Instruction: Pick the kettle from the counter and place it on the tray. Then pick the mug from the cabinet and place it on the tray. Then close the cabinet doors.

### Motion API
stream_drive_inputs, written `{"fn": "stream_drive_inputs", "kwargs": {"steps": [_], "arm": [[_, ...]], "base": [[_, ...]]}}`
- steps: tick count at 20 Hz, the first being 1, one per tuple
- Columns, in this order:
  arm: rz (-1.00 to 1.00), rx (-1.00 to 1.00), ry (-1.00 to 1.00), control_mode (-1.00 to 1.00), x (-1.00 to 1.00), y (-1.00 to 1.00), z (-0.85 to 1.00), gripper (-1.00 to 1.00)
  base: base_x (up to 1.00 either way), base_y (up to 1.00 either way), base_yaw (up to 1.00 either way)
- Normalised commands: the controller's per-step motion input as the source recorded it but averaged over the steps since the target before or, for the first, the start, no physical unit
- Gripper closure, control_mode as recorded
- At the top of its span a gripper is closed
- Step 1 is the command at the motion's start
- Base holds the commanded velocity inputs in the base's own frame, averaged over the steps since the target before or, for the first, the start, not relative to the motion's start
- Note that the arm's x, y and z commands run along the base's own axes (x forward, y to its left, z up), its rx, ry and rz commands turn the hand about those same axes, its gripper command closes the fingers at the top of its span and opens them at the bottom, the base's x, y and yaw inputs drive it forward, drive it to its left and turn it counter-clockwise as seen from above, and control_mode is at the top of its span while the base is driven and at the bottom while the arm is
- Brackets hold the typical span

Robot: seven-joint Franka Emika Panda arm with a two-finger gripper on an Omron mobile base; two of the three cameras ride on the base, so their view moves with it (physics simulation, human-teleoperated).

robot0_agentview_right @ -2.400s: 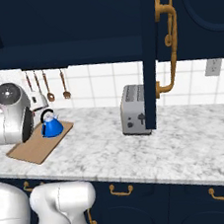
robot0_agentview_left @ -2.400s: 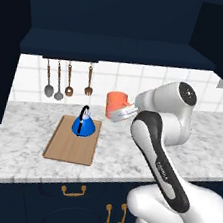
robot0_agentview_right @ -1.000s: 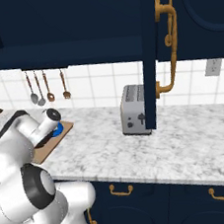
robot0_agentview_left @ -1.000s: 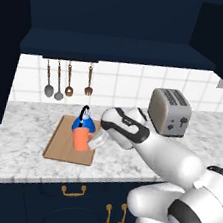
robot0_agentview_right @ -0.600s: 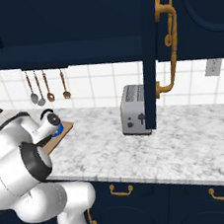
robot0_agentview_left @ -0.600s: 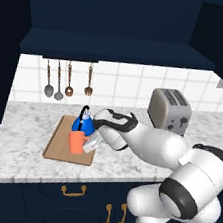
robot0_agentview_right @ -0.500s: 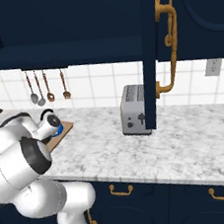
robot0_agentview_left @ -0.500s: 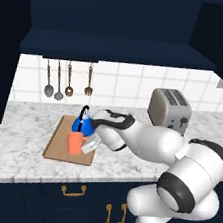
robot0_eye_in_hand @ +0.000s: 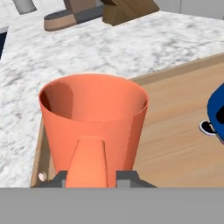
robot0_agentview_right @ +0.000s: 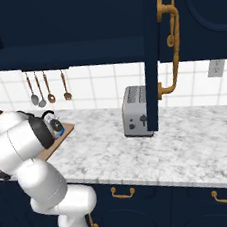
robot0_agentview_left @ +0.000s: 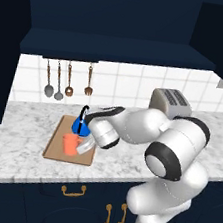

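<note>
The orange-red mug (robot0_agentview_left: 70, 144) stands upright on the wooden tray (robot0_agentview_left: 55, 145), just in front of the blue kettle (robot0_agentview_left: 79, 125). My gripper (robot0_agentview_left: 84, 146) reaches in from the right at the mug's side. In the hand view the mug (robot0_eye_in_hand: 94, 114) is close up, its handle between my fingertips (robot0_eye_in_hand: 127, 177). The jaws are barely open, with a thin gap on one side of the handle. The tray (robot0_eye_in_hand: 179, 131) lies beneath, and the kettle (robot0_eye_in_hand: 218, 113) pokes in at the right edge. The arm hides most of the kettle (robot0_agentview_right: 57, 127) in the right base view.
A silver toaster (robot0_agentview_left: 171, 101) stands on the marbled counter (robot0_agentview_left: 21, 120) to the right. Utensils (robot0_agentview_left: 68, 79) hang on the tiled wall. The cabinet (robot0_agentview_left: 121, 24) is above, and its open door (robot0_agentview_right: 170, 43) with a brass handle juts out over the toaster (robot0_agentview_right: 135, 112).
The arm has swung down from the cabinet and set the mug on the tray in front of the kettle. In the last half second it has shifted left and brought the tilted mug upright.
</note>
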Motion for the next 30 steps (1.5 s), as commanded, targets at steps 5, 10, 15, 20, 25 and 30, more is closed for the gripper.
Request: {"fn": "stream_drive_inputs", "kwargs": {"steps": [5, 10, 15, 20, 25, 30], "arm": [[0.0, 0.0, 0.0, -1.0, 0.14, 0.1, -0.34, 1.0], [0.0, 0.0, -0.01, -1.0, -0.07, -0.01, -0.1, -1.0], [-0.04, 0.0, 0.0, -1.0, -0.2, -0.1, 0.0, -1.0], [-0.02, 0.0, 0.01, -1.0, -0.15, -0.1, 0.0, -1.0], [0.0, 0.07, 0.0, -1.0, -0.35, -0.09, 0.44, -1.0], [-0.02, 0.15, 0.02, -1.0, -0.44, -0.12, 0.83, -1.0]], "base": [[0.0, 0.0, 0.0], [0.0, 0.0, 0.0], [0.0, 0.0, 0.0], [0.0, 0.0, 0.0], [0.0, 0.0, 0.0], [0.0, 0.0, 0.0]]}}
